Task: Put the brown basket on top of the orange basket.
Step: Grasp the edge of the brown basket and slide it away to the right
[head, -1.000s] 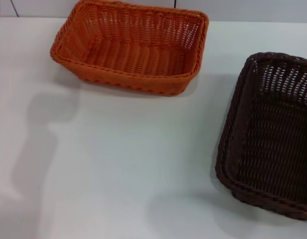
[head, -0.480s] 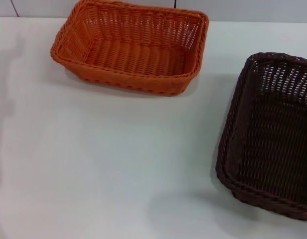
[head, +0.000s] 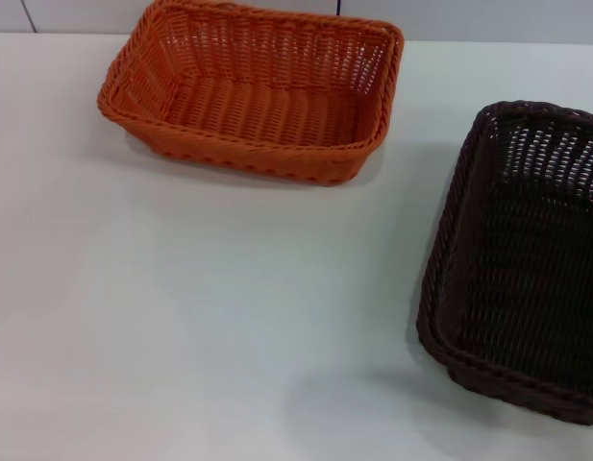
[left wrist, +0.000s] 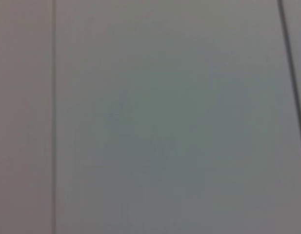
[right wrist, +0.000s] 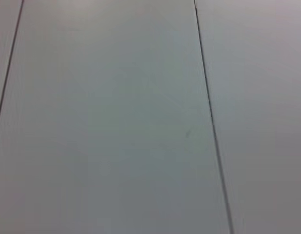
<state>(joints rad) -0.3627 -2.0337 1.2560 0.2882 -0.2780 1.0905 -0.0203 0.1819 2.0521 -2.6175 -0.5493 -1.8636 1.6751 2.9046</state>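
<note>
You have the orange basket (head: 253, 91) far left on the white table (head: 210, 317) and the brown basket (head: 522, 259) near right, well apart. Neither gripper shows, so you cannot tell their state.

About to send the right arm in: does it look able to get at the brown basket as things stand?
Probably yes. The brown basket sits empty on the robot's right side of the table, well apart from the orange basket, with nothing on or around it. Neither arm is in view, so the start pose can't be checked.
</note>
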